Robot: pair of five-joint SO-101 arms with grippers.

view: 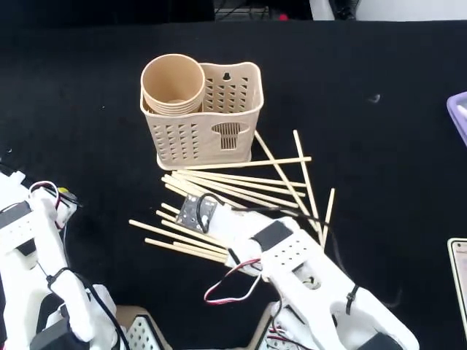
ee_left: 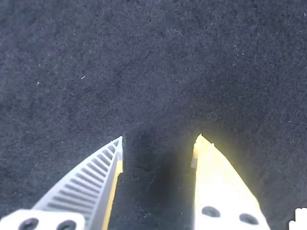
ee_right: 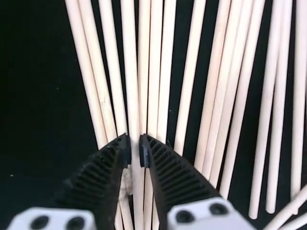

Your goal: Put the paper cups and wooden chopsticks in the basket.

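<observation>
Basket (view: 190,138): a beige plastic one with holes in its walls, standing upright on the far middle of the table (view: 408,182), which is covered in black.
Paper cups (view: 173,80): stacked one in another, upright, in the left compartment of the basket; their rim rises above the wall of the basket.
Wooden chopsticks (view: 219,182): all lying flat on the table, just near of the basket. One group fans out to the right from the basket's foot, some crossing each other. A second, smaller group lies a little nearer and to the left.
Right gripper (view: 195,211): low over the table between the two groups, its arm coming from the near right. In the right wrist view this gripper (ee_right: 134,141) has its jaws almost together, and one of the wooden chopsticks (ee_right: 154,72) is pinched in the narrow gap; the others lie beside it, untouched.
Left gripper (ee_left: 158,141): jaws spread apart, nothing between them, over bare black table (ee_left: 153,57). Its arm stands at the near left, well apart from the basket.
Purple thing (view: 460,117): at the right edge of the table, cut by the frame; I cannot tell what it is.
</observation>
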